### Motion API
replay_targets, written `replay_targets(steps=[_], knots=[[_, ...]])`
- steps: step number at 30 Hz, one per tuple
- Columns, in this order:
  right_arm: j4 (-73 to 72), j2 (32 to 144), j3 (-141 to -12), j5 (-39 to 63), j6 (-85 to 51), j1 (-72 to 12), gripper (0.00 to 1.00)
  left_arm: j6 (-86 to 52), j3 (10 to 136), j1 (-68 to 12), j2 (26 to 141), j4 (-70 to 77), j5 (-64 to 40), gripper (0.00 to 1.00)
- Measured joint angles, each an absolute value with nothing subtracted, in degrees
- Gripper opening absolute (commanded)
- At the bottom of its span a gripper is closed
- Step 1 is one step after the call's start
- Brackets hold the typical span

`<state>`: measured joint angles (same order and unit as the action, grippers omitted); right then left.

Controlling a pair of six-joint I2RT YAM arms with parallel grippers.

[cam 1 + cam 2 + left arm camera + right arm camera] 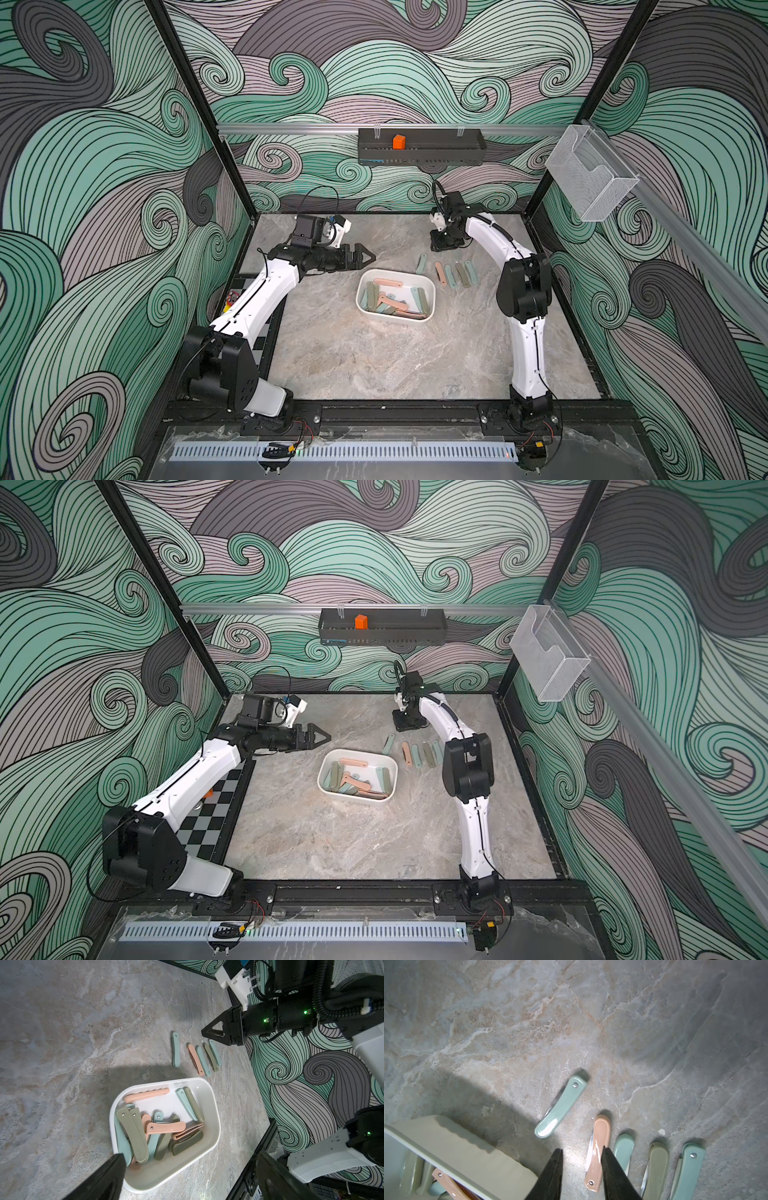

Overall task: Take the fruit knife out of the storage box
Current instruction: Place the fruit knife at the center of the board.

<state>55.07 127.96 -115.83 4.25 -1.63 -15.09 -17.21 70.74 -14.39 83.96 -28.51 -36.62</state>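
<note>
Marble tabletop [353, 361]; right claw [582, 1148] part-open, empty.

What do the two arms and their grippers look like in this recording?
The left arm and the right arm have white shells on the long links and black housings at the joints, with thin black cables along them. The left gripper and right gripper are black, with pointed triangular fingers. A ribbed black hose and small green lights show at the right wrist.
</note>
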Motion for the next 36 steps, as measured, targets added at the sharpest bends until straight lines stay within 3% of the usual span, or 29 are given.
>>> replay_targets(steps=[3, 8, 9, 10, 13, 16, 21, 29, 36], knots=[[55.24, 125.54, -112.4, 5.1, -1.91, -15.79, 0.62, -17.17, 70.72, -14.39, 83.81, -28.58, -36.56, 0.99], [55.46, 117.27, -107.53, 3.9, -1.52, -20.86, 0.73, -17.12, 70.17, -14.39, 82.0, -29.26, -35.07, 0.99], [55.16, 114.76, -106.56, 2.66, -1.48, -22.9, 0.91, -17.1, 69.91, -14.39, 80.99, -29.36, -34.5, 0.99], [54.57, 112.68, -105.54, 1.65, -1.21, -24.56, 0.98, -17.12, 69.63, -14.39, 80.01, -29.34, -34.02, 0.99], [51.16, 103.79, -99.66, -1.89, -2.33, -30.15, 0.98, -17.19, 68.42, -14.39, 76.58, -28.75, -31.99, 0.99], [49.93, 97.27, -94.0, -1.04, -3.42, -30.11, 0.98, -17.17, 67.66, -14.39, 74.32, -28.64, -30.13, 0.99], [47.05, 96.75, -87.59, 4.32, -4.27, -24.75, 0.98, -17.15, 66.35, -14.39, 72.69, -28.18, -26.5, 0.99], [40.91, 93.47, -80.62, 1.8, -9.28, -33.45, 0.98, -19.31, 64.23, -14.39, 69.47, -27.31, -17.61, 0.99], [34.79, 87.35, -67.57, 0.78, -8.84, -34.96, 0.98, -15.79, 67.18, -14.35, 72.6, -30.92, -18.79, 0.99]])
